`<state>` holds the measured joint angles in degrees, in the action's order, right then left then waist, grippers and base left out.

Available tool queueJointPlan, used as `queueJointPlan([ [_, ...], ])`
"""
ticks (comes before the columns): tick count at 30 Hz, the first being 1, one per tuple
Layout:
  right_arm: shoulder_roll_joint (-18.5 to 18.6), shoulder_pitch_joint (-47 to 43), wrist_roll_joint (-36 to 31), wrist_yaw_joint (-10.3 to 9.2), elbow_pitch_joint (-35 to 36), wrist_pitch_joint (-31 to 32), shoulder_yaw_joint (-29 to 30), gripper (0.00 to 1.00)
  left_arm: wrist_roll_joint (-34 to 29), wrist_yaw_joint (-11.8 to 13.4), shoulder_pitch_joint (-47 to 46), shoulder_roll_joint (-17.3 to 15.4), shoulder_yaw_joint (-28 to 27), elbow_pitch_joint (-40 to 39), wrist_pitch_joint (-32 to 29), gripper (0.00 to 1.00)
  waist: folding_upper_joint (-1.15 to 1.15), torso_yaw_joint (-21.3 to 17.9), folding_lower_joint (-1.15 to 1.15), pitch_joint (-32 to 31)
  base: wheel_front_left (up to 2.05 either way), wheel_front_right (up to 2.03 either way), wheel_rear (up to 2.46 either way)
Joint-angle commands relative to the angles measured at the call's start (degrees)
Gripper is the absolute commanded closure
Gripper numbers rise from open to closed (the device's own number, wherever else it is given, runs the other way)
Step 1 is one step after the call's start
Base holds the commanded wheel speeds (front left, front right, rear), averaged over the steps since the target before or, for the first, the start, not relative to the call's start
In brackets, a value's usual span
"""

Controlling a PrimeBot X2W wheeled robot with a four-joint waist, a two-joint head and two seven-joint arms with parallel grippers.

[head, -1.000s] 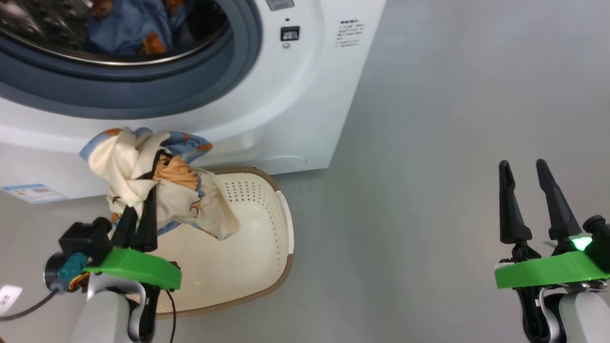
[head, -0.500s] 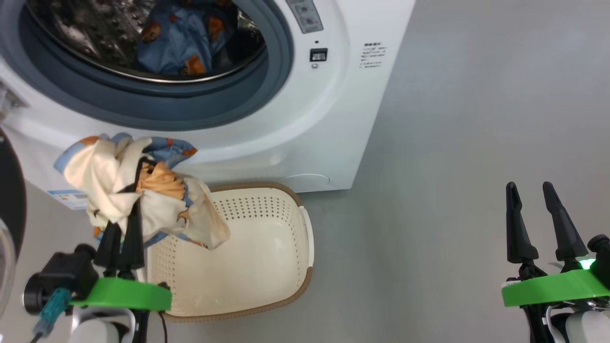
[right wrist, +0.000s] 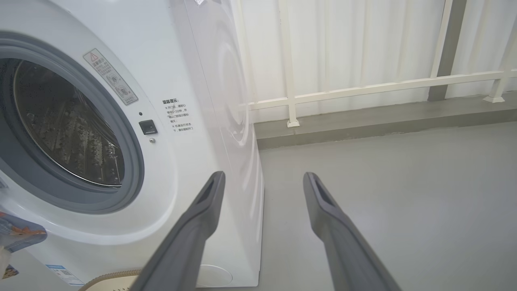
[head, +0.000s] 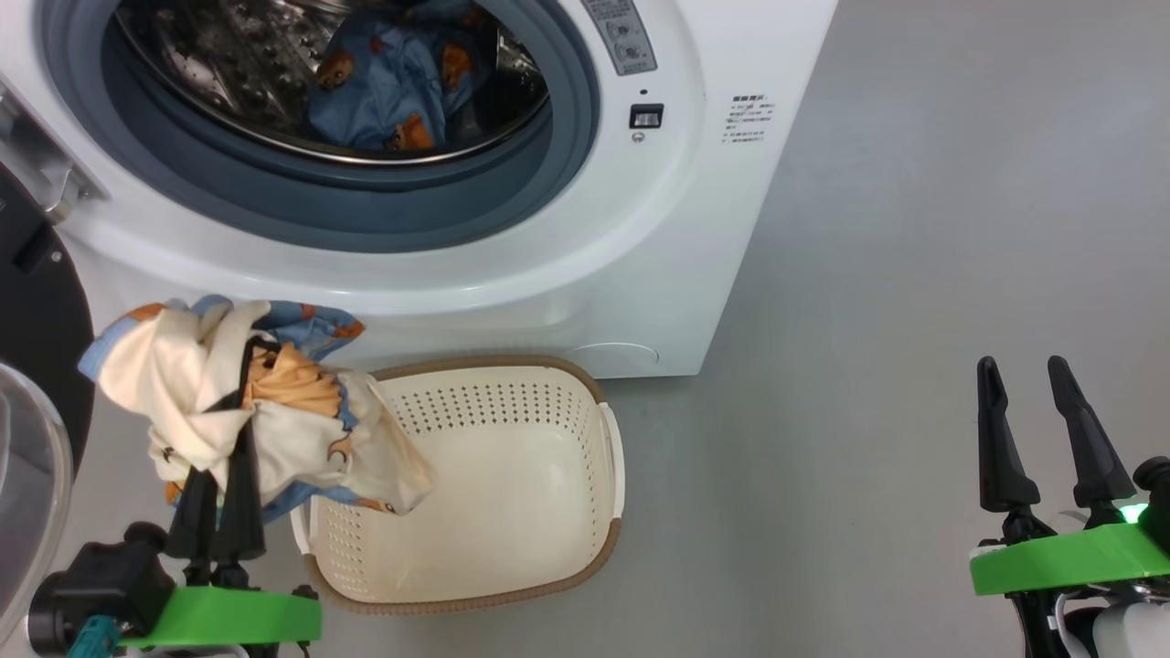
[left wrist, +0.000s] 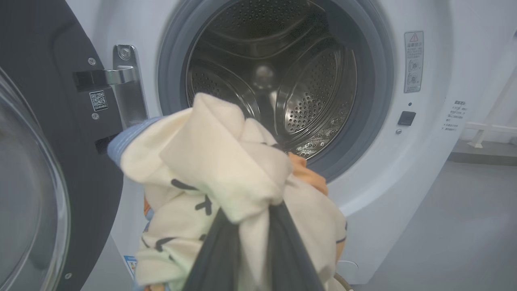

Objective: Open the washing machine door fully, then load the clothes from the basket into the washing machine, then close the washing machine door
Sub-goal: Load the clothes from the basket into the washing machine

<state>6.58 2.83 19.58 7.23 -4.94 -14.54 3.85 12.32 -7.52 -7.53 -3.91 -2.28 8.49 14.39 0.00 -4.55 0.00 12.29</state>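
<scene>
L gripper [head: 239, 402] clamps last garment [head: 174, 384]; basket [head: 512, 366] empty.
View's risen toward drum [head: 228, 82]; R gripper [head: 1021, 366] spread, idle. Load next.

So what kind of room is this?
Probably a laundry area, maybe a balcony: a white washing machine with clothes inside, a laundry basket on the grey floor, and a white railing nearby.

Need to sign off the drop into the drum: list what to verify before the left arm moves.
1. washing machine door swung clear of the opening: ok.
2. left gripper shut on the cream garment: ok.
3. drum has room beside the blue garment inside: ok.
4. right gripper open, off to the side over the floor: ok.
5. basket emptied: visible part bare, corner under the cream garment hidden: cannot tell.
</scene>
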Motion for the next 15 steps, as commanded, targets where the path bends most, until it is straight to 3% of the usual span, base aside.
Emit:
queueJointPlan([
  [1, 1.1, -0.5, -0.5, 0.25, 1.5, -0.5, -1.1, 0.0, -0.6, 0.0, 0.4, -0.4, -2.0, -2.2, 0.6, 1.0, 0.0, 0.1, 0.0, 0.0, 0.0, 0.0, 0.0],
  [15, 0.5, 0.1, -0.3, 0.25, 1.5, -0.5, -2.3, 0.0, -1.2, 0.0, -2.4, -0.3, -0.9, -2.3, 0.6, 1.0, 0.0, -1.5, 0.0, 1.2, 0.0, 0.0, 0.0],
])
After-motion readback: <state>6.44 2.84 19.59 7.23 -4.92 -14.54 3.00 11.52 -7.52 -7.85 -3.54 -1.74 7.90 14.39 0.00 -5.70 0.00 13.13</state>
